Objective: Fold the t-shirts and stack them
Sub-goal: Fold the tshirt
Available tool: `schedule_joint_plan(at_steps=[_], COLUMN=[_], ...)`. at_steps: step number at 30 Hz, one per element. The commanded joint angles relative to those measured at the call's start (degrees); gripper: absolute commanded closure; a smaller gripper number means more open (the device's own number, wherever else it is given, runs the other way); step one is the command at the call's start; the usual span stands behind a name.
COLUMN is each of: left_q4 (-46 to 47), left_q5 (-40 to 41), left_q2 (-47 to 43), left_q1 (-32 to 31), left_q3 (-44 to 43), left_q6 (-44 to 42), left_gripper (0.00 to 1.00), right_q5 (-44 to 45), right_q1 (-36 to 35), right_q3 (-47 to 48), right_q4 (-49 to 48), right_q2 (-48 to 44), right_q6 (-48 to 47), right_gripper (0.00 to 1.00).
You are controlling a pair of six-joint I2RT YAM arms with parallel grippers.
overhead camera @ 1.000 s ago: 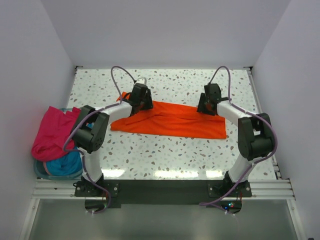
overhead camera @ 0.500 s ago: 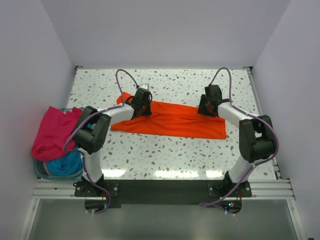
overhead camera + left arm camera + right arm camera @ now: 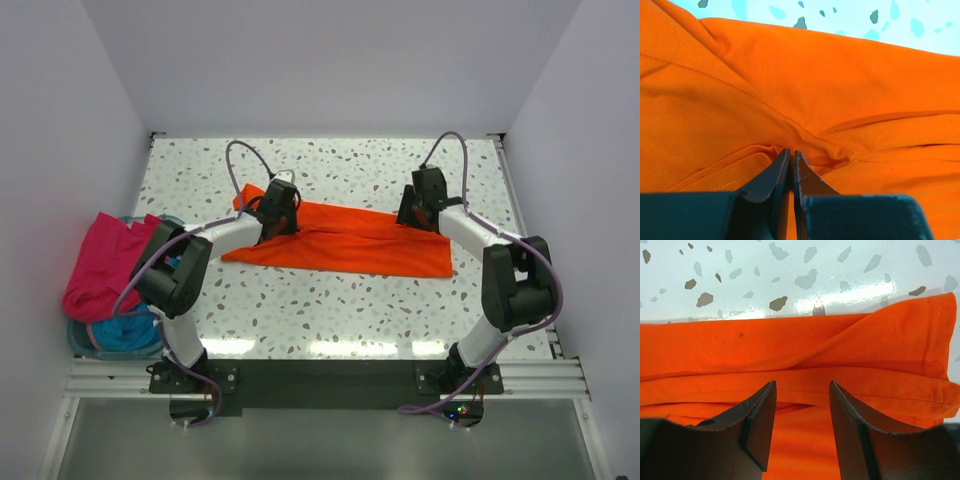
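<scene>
Nearest the arm bases, at the left edge of the table [image 3: 330, 310], a pale blue tub [image 3: 78, 342] holds teal-blue cloth [image 3: 135, 330]. The magenta-pink t-shirt [image 3: 100, 262] is heaped over the tub's far side and spills across the rim.

Further in, the orange t-shirt [image 3: 350, 245] lies across the middle of the speckled top as a long, flattened band, folded lengthwise and running left to right. Both arms reach over it, their fingertips short of its far long edge.

The left claw [image 3: 791, 156] is down on the cloth near the band's left end. Its two fingers are drawn together with only a sliver between them, and a small ridge of orange fabric is gathered right at the tips (the creases in the cloth run into that pinch).

The right claw [image 3: 801, 390] sits low over the band's right end, well apart from the left one. Its fingers [image 3: 757, 420] stand apart with a clear gap, flat orange cloth showing between them and nothing gripped. Whether their tips touch the fabric cannot be told. Just beyond them runs a fold line, with the stitched hem to the right, and then bare table.
</scene>
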State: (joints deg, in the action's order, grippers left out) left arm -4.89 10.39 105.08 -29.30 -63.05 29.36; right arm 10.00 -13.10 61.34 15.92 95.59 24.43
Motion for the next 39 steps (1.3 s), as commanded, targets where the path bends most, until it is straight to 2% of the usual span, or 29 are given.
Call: schedule_joint_plan(at_steps=[1,11,16,25,32,39], left_q4=[1.19,2.60,2.25,1.98,2.51,2.51], left_q5=[-0.02,-1.08,-0.90,-0.81,-1.34,-1.95], left_q2=[-3.47,-5.49,-6.81,-9.01,-9.01,-7.70], left_q1=[-0.58,-0.76,-1.02,-1.02,-1.11,-1.11], left_q3=[1.61,4.77,5.83,7.15,7.15,5.83], left_q6=[-0.45,0.17,0.25,0.08,0.25,-0.18], left_gripper=[0.89,0.93,1.00,1.00,1.00,1.00], right_q5=[2.13,2.83,5.90,11.62,9.43,9.07], right_q1=[-0.17,-0.17,-0.26,2.11,8.00,9.85], right_q3=[-0.78,-1.49,-0.61,-1.57,-2.63,-2.54], right_q4=[-0.54,-0.11,2.00,4.91,6.14,6.05], right_q2=[-2.34,-3.13,-3.13,-5.68,-5.68,-4.45], right_q6=[0.45,0.36,0.53,2.90,3.79,4.14], right_gripper=[0.50,0.50,0.50,0.46,0.46,0.46])
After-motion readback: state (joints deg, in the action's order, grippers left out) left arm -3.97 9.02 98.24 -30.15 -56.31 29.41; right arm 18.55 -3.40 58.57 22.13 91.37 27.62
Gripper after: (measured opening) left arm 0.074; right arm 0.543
